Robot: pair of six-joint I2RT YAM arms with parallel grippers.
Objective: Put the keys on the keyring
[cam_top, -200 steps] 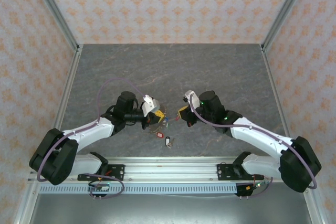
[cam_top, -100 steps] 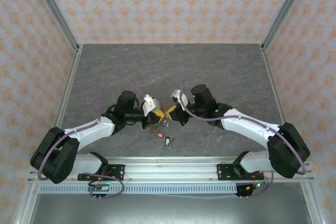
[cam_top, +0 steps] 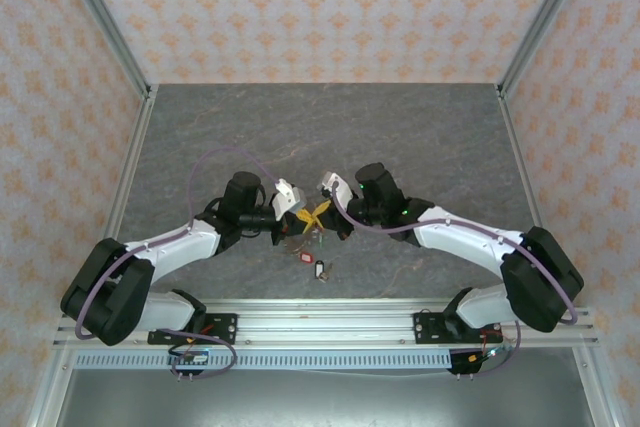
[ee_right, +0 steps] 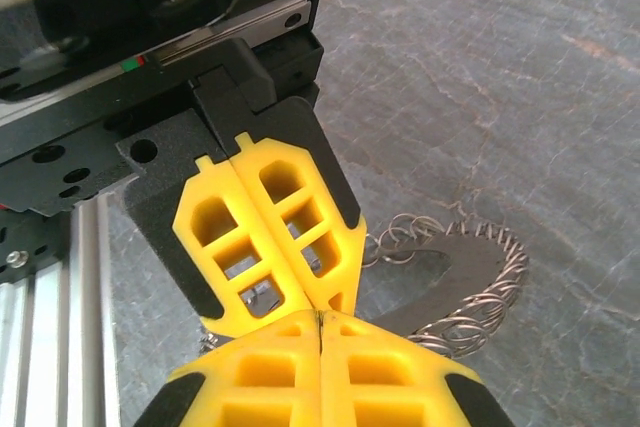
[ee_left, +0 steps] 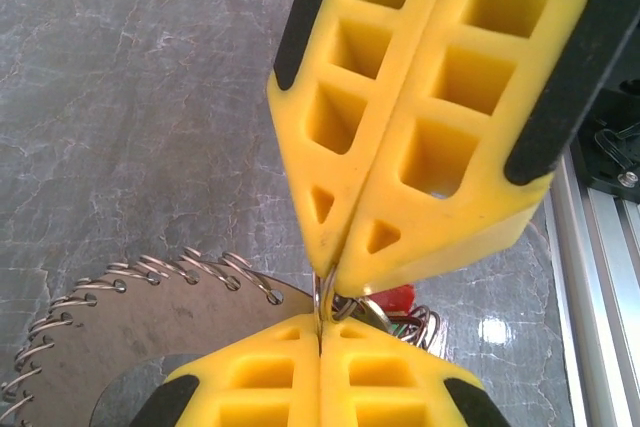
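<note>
The left claw (ee_left: 320, 335) and right claw (ee_right: 318, 319) are both pressed shut, meeting tip to tip at the centre of the worktop (cam_top: 420, 137). The left seems to pinch the keyring (ee_left: 150, 272), lower left of its wrist view. Two keys (cam_top: 304, 258) lie just below.

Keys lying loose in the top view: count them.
2: a red-tagged key near the middle, and a darker key just right of it, closer to the bottom edge. Others may be hidden.
</note>
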